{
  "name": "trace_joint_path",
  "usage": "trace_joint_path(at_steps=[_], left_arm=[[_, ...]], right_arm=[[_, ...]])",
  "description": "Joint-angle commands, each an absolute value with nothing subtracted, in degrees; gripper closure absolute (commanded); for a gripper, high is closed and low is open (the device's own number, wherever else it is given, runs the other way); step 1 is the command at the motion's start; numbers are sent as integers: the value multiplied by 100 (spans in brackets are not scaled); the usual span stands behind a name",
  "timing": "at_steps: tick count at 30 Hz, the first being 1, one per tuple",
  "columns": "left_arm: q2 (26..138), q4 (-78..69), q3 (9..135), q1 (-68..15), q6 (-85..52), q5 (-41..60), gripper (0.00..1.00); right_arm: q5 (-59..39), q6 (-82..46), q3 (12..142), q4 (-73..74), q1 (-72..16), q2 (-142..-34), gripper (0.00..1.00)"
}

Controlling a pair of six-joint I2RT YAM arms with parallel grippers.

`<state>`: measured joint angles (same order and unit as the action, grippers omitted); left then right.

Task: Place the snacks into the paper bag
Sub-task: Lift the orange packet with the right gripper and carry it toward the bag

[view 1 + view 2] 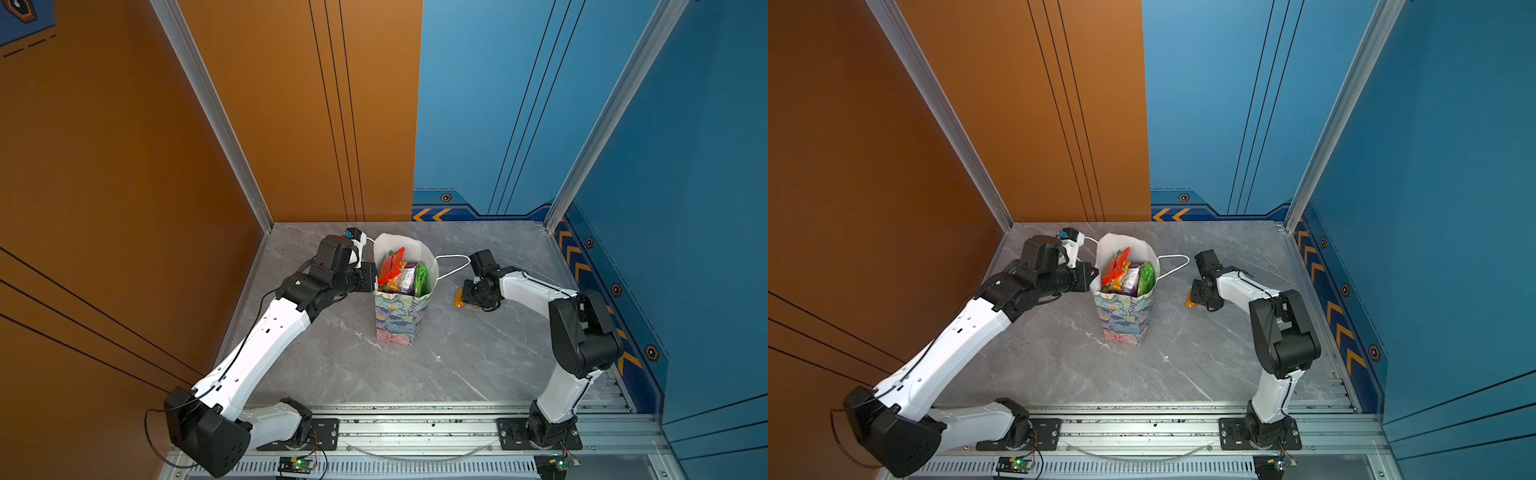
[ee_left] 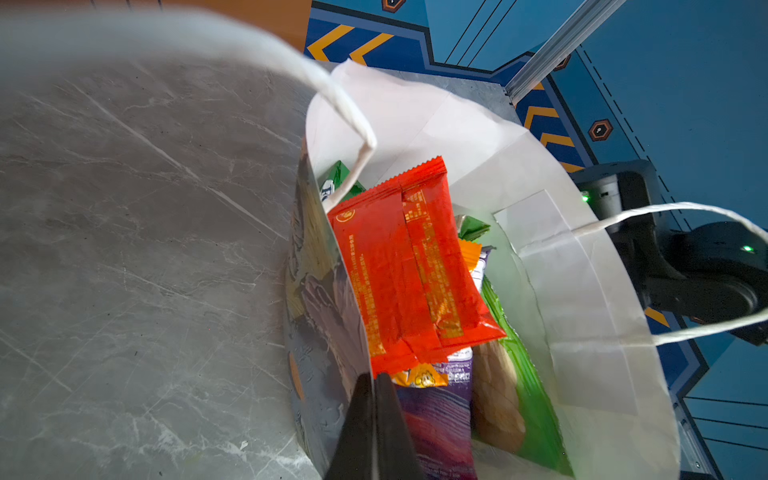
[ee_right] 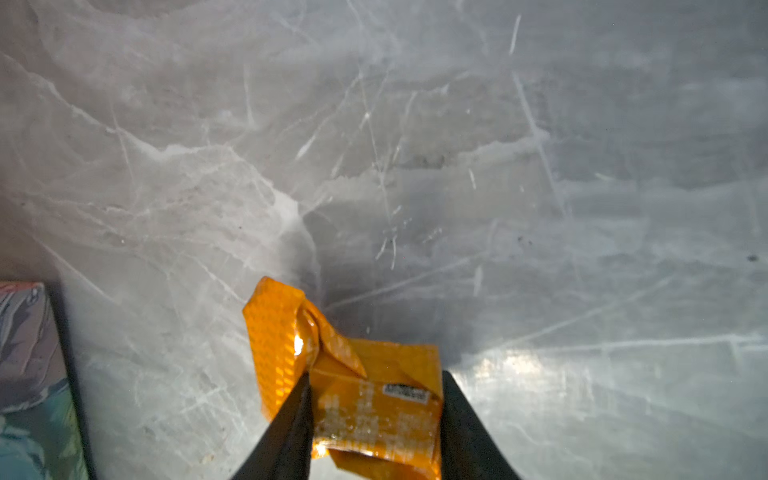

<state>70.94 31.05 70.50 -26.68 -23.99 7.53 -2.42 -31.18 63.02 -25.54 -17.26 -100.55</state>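
Observation:
The paper bag (image 1: 397,320) (image 1: 1125,320) stands upright mid-table with its floral outside and white inside (image 2: 561,291). Several snacks fill it: a red packet (image 1: 390,266) (image 2: 407,270) on top, a purple one (image 2: 436,415) and a green one (image 2: 532,395). My left gripper (image 1: 372,276) (image 2: 376,378) is shut on the bag's left rim. To the right of the bag, my right gripper (image 1: 465,297) (image 3: 376,374) is shut on a crumpled orange packet (image 1: 458,298) (image 3: 365,415), low at the table; I cannot tell whether the packet touches it.
The bag's white cord handle (image 1: 455,266) loops out toward the right arm. Grey marble table (image 1: 457,365), orange wall on the left, blue walls behind and on the right. A metal rail (image 1: 415,432) with the arm bases runs along the front edge.

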Motion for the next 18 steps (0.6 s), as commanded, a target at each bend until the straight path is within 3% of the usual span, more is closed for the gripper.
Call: trace_joint_path(at_steps=[1, 10, 18], left_arm=[[7060, 2742, 7067, -2641, -2382, 755, 100], [7101, 2742, 7072, -2630, -2389, 781, 100], [7109, 2743, 7071, -2630, -2395, 800, 100]], right_arm=[[-358, -3269, 5984, -2364, -1784, -9598, 79], [-251, -3278, 5625, -2854, -1978, -8610, 79], [-45, -3012, 6250, -3847, -1991, -7530, 78]])
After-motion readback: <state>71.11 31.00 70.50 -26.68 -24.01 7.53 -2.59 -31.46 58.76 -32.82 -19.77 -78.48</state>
